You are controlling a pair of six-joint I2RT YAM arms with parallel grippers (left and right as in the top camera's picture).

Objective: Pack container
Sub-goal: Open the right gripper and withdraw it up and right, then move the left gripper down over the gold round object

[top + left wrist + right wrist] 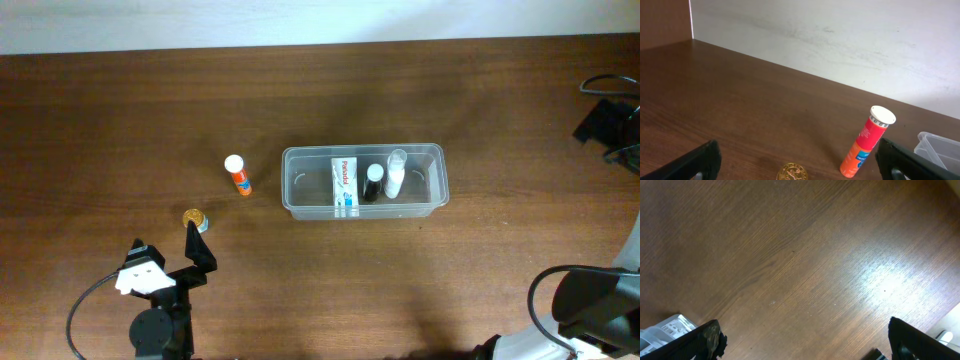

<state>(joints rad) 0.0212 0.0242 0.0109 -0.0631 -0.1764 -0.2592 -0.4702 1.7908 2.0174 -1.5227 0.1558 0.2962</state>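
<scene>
The clear plastic container point(362, 150) stands at the table's middle. It holds a white medicine box point(344, 184), a white-capped black bottle point(373, 183) and a white bottle point(395, 173). Its corner shows at the right edge of the left wrist view point(940, 147). An orange tube with a white cap point(238, 176) stands left of the container, and shows in the left wrist view point(867, 142). A small gold-lidded jar point(194, 218) stands nearer my left gripper point(172, 250), which is open and empty with the jar point(792, 172) below its fingers' line point(797, 152). My right gripper point(805, 340) is open and empty over bare wood.
The right arm's black parts and cables point(608, 120) sit at the far right edge of the table. A white wall point(840, 40) runs along the table's far edge. A white labelled object point(667, 327) shows at the lower left of the right wrist view.
</scene>
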